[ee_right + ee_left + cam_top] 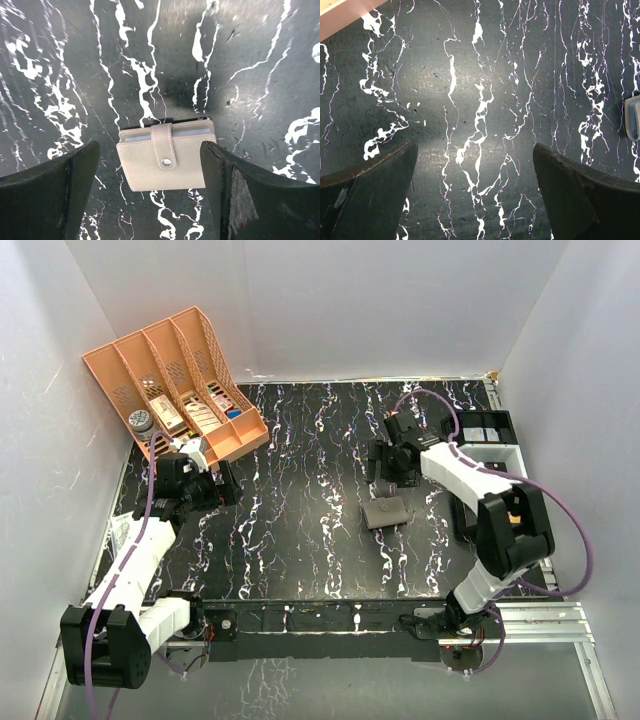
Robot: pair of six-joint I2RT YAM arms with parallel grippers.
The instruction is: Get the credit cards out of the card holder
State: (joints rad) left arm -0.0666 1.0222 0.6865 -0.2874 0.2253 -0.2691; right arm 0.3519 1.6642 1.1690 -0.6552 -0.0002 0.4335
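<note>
The card holder [386,512] lies shut on the black marbled table, right of centre. In the right wrist view it is a grey folded case [165,165] with a strap snapped over its front. Pale-blue edges of the credit cards [137,138] show in the slot under the strap. My right gripper [392,468] hovers over it, open; its fingers [150,150] stand either side of the holder, the left one clearly apart from it. My left gripper [222,485] stands open over bare table [475,150], with nothing between its fingers.
A peach rack [175,380] with small labelled boxes stands at the back left, its corner [340,15] just showing by the left gripper. A black tray [488,425] and a white tray [500,455] sit at the right. White walls close in the table.
</note>
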